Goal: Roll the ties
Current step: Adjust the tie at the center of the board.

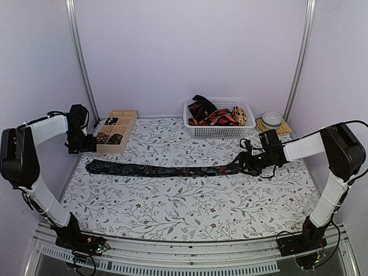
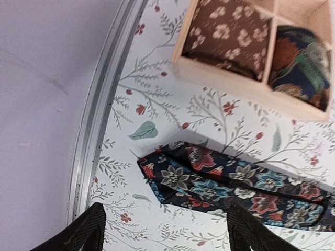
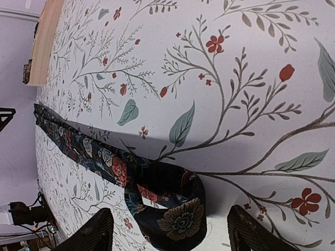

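Note:
A dark floral tie (image 1: 164, 169) lies stretched flat across the table from left to right. Its wide pointed end (image 2: 209, 183) lies just ahead of my left gripper (image 2: 167, 236), which is open with nothing between its fingers (image 2: 81, 232). In the top view the left gripper (image 1: 86, 144) hovers beside the wooden tray. The tie is doubled over, and its folded middle forms a small loop (image 3: 180, 209). That loop lies between the open fingers (image 3: 251, 232) of my right gripper (image 3: 170, 236), untouched. From above, the right gripper (image 1: 244, 163) is at the tie's right end.
The wooden tray (image 1: 117, 131) at the back left holds rolled ties (image 2: 225, 31) in its compartments. A white mesh basket (image 1: 218, 131) at the back centre holds several loose ties. A round lidded object (image 1: 272, 119) sits at the back right. A metal rail (image 2: 97, 125) runs along the left wall.

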Action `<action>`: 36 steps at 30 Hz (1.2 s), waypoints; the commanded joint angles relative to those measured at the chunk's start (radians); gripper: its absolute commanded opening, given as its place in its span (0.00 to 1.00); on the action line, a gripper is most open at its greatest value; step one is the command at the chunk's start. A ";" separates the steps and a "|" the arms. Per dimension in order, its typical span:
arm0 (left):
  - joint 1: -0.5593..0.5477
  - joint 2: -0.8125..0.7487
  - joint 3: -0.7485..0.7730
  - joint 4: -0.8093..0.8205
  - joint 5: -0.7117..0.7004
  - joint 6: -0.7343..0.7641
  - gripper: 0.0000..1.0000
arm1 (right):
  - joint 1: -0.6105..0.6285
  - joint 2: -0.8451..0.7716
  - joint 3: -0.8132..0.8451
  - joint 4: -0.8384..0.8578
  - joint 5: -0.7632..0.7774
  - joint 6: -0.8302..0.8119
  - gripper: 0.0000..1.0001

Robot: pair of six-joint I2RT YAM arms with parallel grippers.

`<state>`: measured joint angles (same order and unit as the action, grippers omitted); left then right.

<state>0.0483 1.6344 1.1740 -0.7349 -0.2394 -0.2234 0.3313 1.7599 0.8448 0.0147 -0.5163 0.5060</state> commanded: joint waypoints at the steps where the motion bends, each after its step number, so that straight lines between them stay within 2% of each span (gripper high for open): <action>1: -0.057 -0.033 0.043 -0.011 0.063 -0.025 0.80 | 0.008 0.014 -0.014 0.021 -0.028 0.028 0.75; 6: -0.238 0.022 0.062 0.015 0.084 -0.056 0.77 | 0.008 0.020 0.002 0.009 -0.026 0.024 0.74; 14: -0.464 0.217 0.148 0.077 0.103 -0.112 0.74 | 0.009 0.021 0.023 -0.013 -0.028 -0.011 0.57; 21: -0.581 0.398 0.249 0.058 0.055 -0.126 0.75 | 0.008 0.007 0.040 -0.051 0.011 -0.039 0.47; 25: -0.602 0.451 0.273 0.059 0.050 -0.128 0.75 | 0.008 0.006 0.043 -0.061 0.025 -0.044 0.34; 28: -0.615 0.470 0.292 0.057 0.030 -0.127 0.75 | 0.007 0.012 0.047 -0.066 0.032 -0.036 0.29; 31: -0.622 0.487 0.316 0.049 0.014 -0.121 0.75 | 0.005 0.023 0.057 -0.087 0.035 -0.023 0.31; 34: -0.628 0.510 0.338 0.027 -0.015 -0.112 0.75 | 0.001 0.022 0.060 -0.108 0.032 -0.018 0.52; 36: -0.635 0.516 0.333 0.023 -0.038 -0.107 0.75 | -0.003 0.008 0.056 -0.114 0.025 -0.014 0.61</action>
<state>-0.5632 2.1113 1.4971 -0.6846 -0.2237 -0.3416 0.3332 1.7611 0.8822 -0.0647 -0.4934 0.4850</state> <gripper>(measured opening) 0.751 0.546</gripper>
